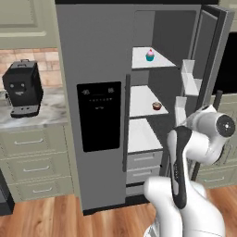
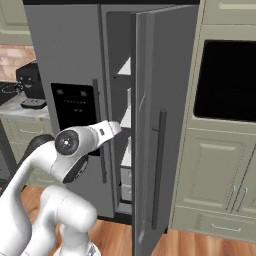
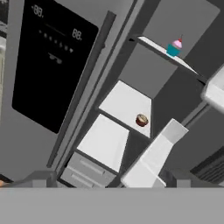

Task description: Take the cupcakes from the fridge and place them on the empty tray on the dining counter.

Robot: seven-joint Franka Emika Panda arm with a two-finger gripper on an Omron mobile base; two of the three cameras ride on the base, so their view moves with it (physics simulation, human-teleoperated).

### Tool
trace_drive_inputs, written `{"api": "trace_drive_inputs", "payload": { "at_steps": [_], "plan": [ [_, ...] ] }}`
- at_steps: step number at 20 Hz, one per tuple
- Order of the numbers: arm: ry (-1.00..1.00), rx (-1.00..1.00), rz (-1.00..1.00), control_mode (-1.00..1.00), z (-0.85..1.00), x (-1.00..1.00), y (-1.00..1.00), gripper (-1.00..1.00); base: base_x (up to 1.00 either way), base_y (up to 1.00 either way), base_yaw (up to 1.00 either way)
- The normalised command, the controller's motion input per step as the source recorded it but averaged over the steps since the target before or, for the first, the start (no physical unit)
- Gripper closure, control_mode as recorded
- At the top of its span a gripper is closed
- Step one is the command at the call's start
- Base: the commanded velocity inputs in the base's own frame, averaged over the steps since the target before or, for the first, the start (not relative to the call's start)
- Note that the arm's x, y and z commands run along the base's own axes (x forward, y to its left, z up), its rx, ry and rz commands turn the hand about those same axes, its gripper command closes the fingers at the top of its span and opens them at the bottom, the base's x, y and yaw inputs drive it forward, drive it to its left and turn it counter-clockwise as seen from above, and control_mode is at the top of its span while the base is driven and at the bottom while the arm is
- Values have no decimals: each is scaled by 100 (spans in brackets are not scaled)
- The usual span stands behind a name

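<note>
The grey fridge [image 1: 97, 69] stands with its right door [image 2: 160, 125] swung open. A cupcake with a teal wrapper and pink frosting [image 1: 150, 55] [image 3: 175, 47] sits on the upper white shelf. A second, brown-topped cupcake [image 1: 157, 106] [image 3: 141, 120] rests on the shelf below. In the hand view my gripper [image 3: 111, 180] is open, its fingers spread wide with nothing between them, and it hangs in front of the open compartment, well short of both cupcakes. The empty tray and the dining counter are out of view.
White door bins [image 1: 190, 76] jut from the open door, close to my arm. Grey drawers [image 1: 143, 162] fill the fridge's lower part. A black coffee machine [image 1: 22, 88] stands on the marble counter [image 1: 46, 115] at left. A black oven [image 2: 225, 80] sits right of the fridge.
</note>
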Motion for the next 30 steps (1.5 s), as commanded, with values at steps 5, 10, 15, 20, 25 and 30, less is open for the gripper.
{"api": "trace_drive_inputs", "payload": {
  "at_steps": [5,10,15,20,25,30],
  "plan": [
    [0,-33,-24,-100,-15,0,29,-100,0,0,0],
    [-3,-23,-43,-100,-13,10,12,-100,0,0,0],
    [7,-10,-39,-100,-1,36,-1,-100,0,0,0],
    [16,-11,-29,-100,1,48,0,-100,0,0,0],
    [4,-10,-15,-100,20,32,3,-100,0,0,0],
    [15,-8,-5,-100,14,1,-11,-100,0,0,0]
  ]
}}
